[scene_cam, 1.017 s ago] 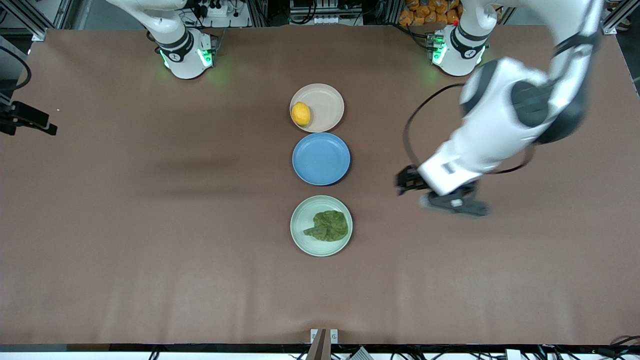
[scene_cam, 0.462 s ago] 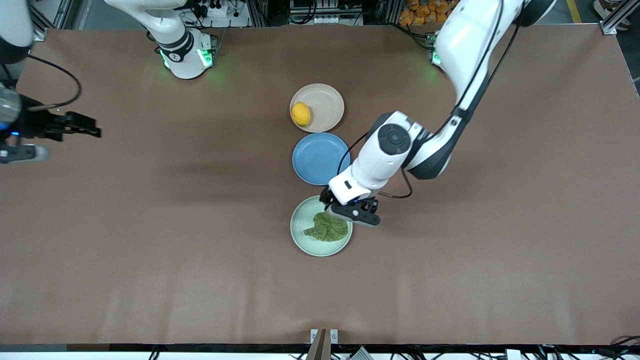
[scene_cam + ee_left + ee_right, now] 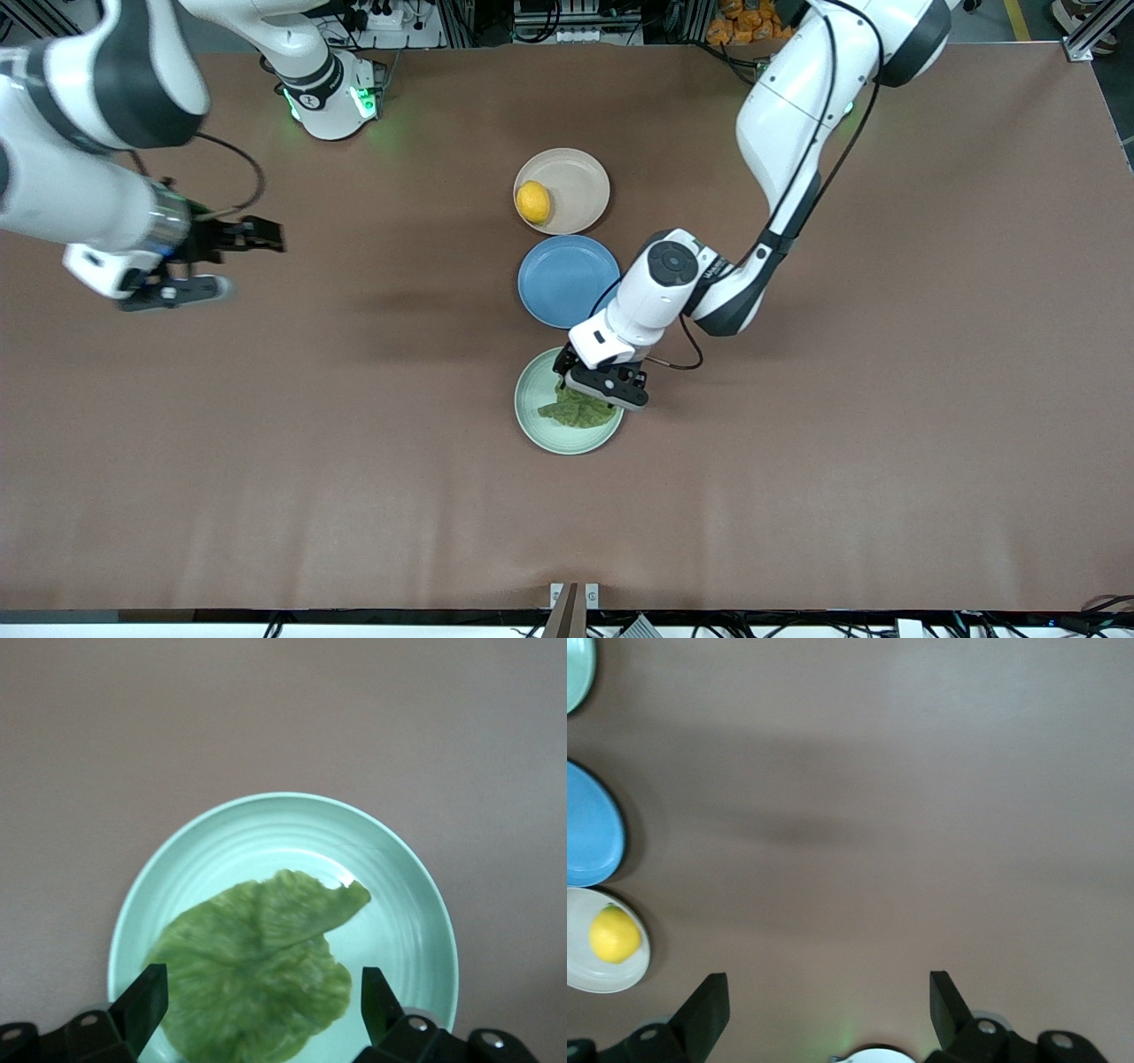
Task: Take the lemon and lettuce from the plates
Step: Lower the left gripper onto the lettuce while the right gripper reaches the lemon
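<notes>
Matt brown table (image 3: pixel 842 461), smooth faintly ridged mint green plate (image 3: pixel 399 895), crinkled lettuce (image 3: pixel 257 974), glossy white arm shells.

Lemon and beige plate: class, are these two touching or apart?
Touching. The front view shows the lemon resting on the beige plate, near its rim.

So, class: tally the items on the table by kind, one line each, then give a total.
Plates: 3 (beige plate, blue plate, green plate)
Lemon: 1
Lettuce: 1
Total: 5
</notes>
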Tool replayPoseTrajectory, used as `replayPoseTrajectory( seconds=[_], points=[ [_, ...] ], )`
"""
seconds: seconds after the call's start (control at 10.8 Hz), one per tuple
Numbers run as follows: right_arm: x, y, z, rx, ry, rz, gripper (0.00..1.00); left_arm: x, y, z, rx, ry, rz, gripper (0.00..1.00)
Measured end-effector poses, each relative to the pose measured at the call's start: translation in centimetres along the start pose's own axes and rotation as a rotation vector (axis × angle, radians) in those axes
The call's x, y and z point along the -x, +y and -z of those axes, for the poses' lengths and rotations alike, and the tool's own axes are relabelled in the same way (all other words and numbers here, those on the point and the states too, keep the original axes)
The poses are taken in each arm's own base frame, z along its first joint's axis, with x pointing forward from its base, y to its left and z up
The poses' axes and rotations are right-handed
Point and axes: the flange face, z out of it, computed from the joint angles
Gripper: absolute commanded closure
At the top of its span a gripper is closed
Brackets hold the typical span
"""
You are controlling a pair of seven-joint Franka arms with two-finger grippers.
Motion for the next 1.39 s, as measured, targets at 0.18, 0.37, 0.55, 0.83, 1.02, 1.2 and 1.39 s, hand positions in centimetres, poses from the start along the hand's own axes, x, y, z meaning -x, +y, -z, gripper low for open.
replayPoseTrajectory(
  seconds=[0.18,0.37,0.55,0.83,1.02,1.2,1.39],
  points=[
    [-1.0,-4.0,-2.7,-0.055,-0.043,-0.012,0.00,0.7,1.4,-0.4,-0.025,0.003,-0.039,0.10],
    [-2.2,-7.6,-5.4,-0.062,-0.070,-0.068,0.00,1.4,1.9,-1.2,-0.063,0.006,-0.076,0.12],
    [-2.2,-12.0,-8.0,-0.041,-0.065,-0.100,0.00,1.8,1.9,-2.0,-0.062,0.039,-0.088,0.14],
    [-1.2,-16.0,-9.6,-0.016,-0.070,-0.125,0.00,1.6,1.9,-3.0,-0.050,0.069,-0.089,0.16],
    [-0.9,-16.9,-11.0,-0.015,-0.077,-0.137,0.00,1.5,2.2,-3.5,-0.046,0.074,-0.092,0.20],
    [0.1,-20.3,-14.8,-0.005,-0.046,-0.169,0.00,1.6,2.1,-4.0,-0.048,0.073,-0.092,0.35],
    [2.1,-24.9,-18.3,0.013,-0.012,-0.182,0.00,1.6,1.9,-4.3,-0.055,0.073,-0.095,0.51]
  ],
)
